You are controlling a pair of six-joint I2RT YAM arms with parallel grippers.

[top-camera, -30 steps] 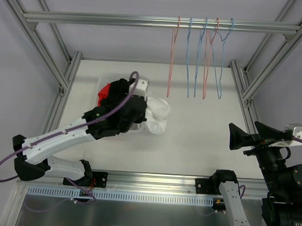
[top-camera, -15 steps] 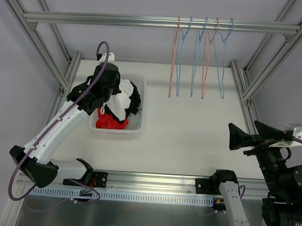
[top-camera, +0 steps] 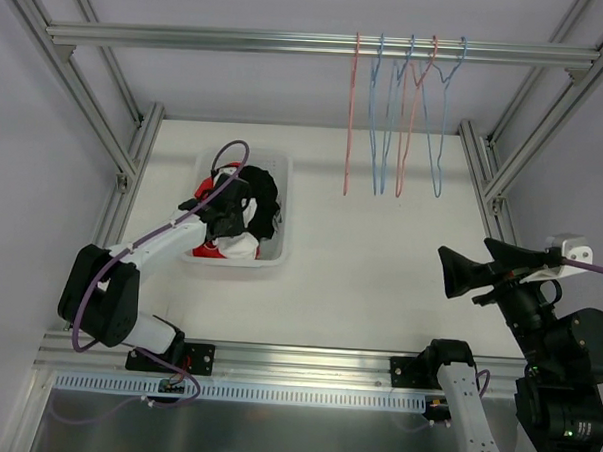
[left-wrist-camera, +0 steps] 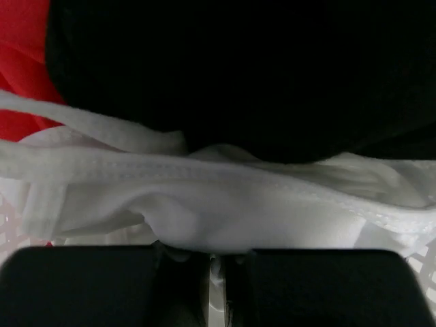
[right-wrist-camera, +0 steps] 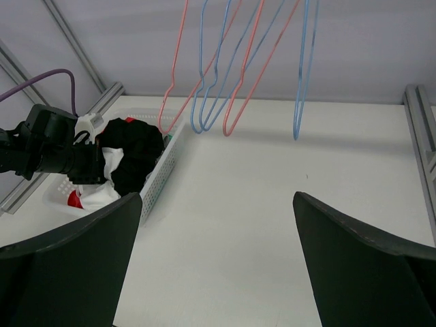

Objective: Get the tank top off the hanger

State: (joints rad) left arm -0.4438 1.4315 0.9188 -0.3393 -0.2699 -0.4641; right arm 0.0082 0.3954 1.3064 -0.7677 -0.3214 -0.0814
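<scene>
The white tank top (left-wrist-camera: 225, 204) lies bunched in the white basket (top-camera: 283, 217), on top of black (top-camera: 263, 196) and red (top-camera: 209, 250) garments. My left gripper (top-camera: 228, 211) is down inside the basket, shut, with a fold of the white cloth pinched between its fingers (left-wrist-camera: 102, 286). Several pink and blue wire hangers (top-camera: 396, 120) hang bare from the top rail (top-camera: 239, 41); I cannot tell which one held the top. My right gripper (top-camera: 465, 261) hovers open over the table at the right, holding nothing, and faces the hangers (right-wrist-camera: 225, 68) and the basket (right-wrist-camera: 163, 167).
Aluminium frame posts (top-camera: 125, 148) run along both sides of the white table (top-camera: 380, 259). The basket stands at the table's left, by the left post. The hangers dangle above the table's far side, right of the middle.
The left arm swung the white tank top from beside the basket's right rim, up over the basket, then down into it. The hangers swayed. The right gripper shifted a little left.
</scene>
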